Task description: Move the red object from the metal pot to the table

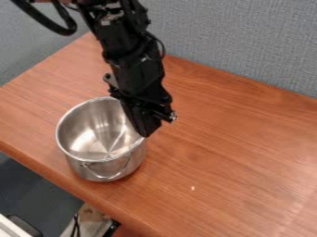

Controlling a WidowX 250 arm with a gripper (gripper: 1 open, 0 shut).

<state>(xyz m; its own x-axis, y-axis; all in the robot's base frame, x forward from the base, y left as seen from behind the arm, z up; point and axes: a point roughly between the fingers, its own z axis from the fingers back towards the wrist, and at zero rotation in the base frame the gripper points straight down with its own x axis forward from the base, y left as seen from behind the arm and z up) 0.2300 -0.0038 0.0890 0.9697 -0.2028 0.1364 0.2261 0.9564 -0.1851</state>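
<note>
Pot (pixel 102 141) sitting upright near the desk's (pixel 235 157) front edge, its bowl showing only bright steel; red object not showing anywhere, possibly hiding behind the arm; fingers (pixel 158 118) pointing down beside the far rim, pressed together, nothing red showing between them.

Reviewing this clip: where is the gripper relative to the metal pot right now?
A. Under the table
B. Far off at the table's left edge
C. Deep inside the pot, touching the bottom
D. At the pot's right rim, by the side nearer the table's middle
D. The gripper hangs at the right rim of the metal pot, over the table; the pot's visible interior looks bare, with no red object to be seen.
</note>
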